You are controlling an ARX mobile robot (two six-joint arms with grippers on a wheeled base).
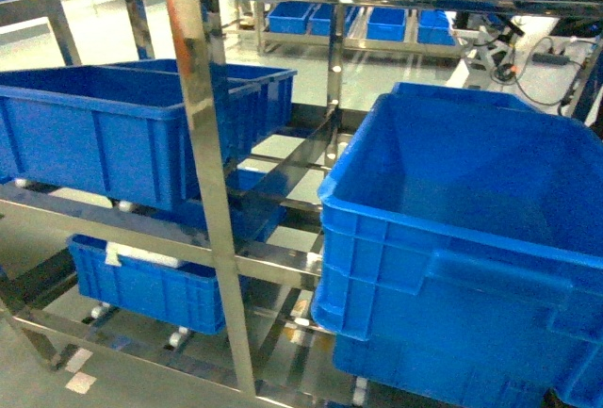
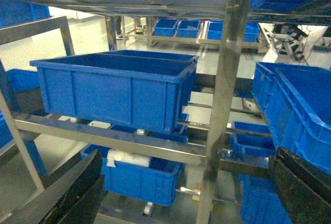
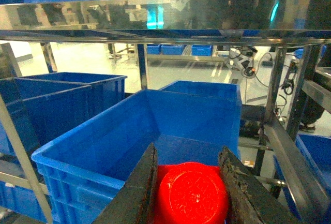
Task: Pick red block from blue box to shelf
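Red block (image 3: 191,195): you have it clenched between the two dark fingers (image 3: 135,193) of your right hand (image 3: 189,193), its round red face toward the wrist camera.
Where it sits: it hangs in front of the open blue crate (image 3: 129,146), at 6 o'clock in the right wrist view, with the crate's floor behind it.
Right hand: grasping the red block, one finger pressed on each side.
Left hand (image 2: 186,198): released; you see its two dark fingers spread wide at 7 and 4 o'clock of the left wrist view, nothing between them.
Shelf (image 1: 203,172): the shiny steel rack stands right ahead of you, an upright post at 12 o'clock in the head view, rails running across.
Other crates: a dark blue ribbed crate (image 1: 113,130) sits on the tier at 9 o'clock, a smaller one (image 1: 151,285) on the tier below it.
Blue box: you cannot tell which bin is the turquoise one.
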